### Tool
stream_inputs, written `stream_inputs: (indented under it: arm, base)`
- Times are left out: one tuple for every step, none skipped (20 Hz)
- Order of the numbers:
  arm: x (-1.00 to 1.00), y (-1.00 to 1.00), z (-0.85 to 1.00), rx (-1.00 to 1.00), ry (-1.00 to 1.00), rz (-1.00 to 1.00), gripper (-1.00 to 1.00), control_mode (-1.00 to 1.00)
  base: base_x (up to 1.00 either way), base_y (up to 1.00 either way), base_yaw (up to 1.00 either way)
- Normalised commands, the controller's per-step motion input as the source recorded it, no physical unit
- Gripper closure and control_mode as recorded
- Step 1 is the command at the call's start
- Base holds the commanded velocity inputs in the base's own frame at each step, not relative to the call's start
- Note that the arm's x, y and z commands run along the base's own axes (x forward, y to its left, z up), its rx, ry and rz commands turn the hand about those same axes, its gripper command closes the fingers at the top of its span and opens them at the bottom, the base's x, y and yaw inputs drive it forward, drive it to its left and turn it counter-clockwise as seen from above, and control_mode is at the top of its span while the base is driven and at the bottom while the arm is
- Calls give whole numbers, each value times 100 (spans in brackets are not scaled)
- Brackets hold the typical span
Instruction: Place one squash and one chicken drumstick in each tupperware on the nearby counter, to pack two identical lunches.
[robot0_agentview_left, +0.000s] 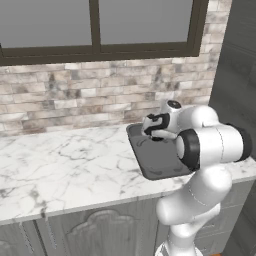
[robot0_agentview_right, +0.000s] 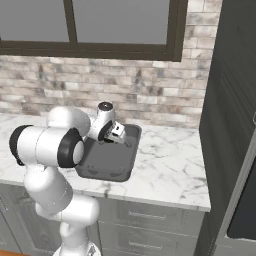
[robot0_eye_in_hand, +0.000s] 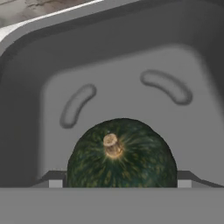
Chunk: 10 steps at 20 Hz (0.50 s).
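The white arm is reaching forward over the white marble counter (robot0_agentview_left: 65, 165), with the gripper (robot0_agentview_left: 156, 131) hanging low above the dark grey rectangular tupperware (robot0_agentview_left: 150, 165), near its rear end by the brick wall (robot0_agentview_left: 75, 95). In the right base view the gripper (robot0_agentview_right: 114, 134) is sitting above the back half of the same tupperware (robot0_agentview_right: 107, 167), which is lying close to the counter (robot0_agentview_right: 170, 165) front edge. In the hand view the round dark green squash (robot0_eye_in_hand: 121, 154) is showing between the two finger tips (robot0_eye_in_hand: 55, 181), with its tan stem stub facing the camera; the tips are standing wide apart on either side of the squash, and whether they are touching its skin cannot be told. The container floor is showing two shallow curved grooves beyond the squash. The raised rim and the rounded inner wall of the container are curving around the squash on the far side. A grey panelled cabinet (robot0_agentview_left: 90, 230) is standing below the counter, a dark-framed window (robot0_agentview_left: 100, 30) is running above the brick wall, and a tall dark cabinet (robot0_agentview_right: 230, 125) is flanking the counter at the right.
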Motion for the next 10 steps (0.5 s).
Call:
stream_inputs:
  arm:
    - [44,-4,-42,0,0,0,100,-100]
    - [48,0,-34,0,0,0,100,-100]
    - [53,0,-29,0,0,0,100,-100]
    - [54,0,-28,0,0,0,100,-100]
    - [54,0,-28,0,0,0,100,-100]
    - [56,0,-29,0,0,0,100,-100]
    - [58,0,-29,0,0,0,100,-100]
    - [59,0,-27,0,0,0,-100,-100]
    - [57,0,-20,0,0,0,-100,-100]
    - [43,0,-7,0,0,0,-100,-100]
  base:
    - [0,0,0]
    - [0,0,0]
    - [0,0,0]
    - [0,0,0]
    - [0,0,0]
    - [0,0,0]
    - [0,0,0]
    - [0,0,0]
    - [0,0,0]
    - [0,0,0]
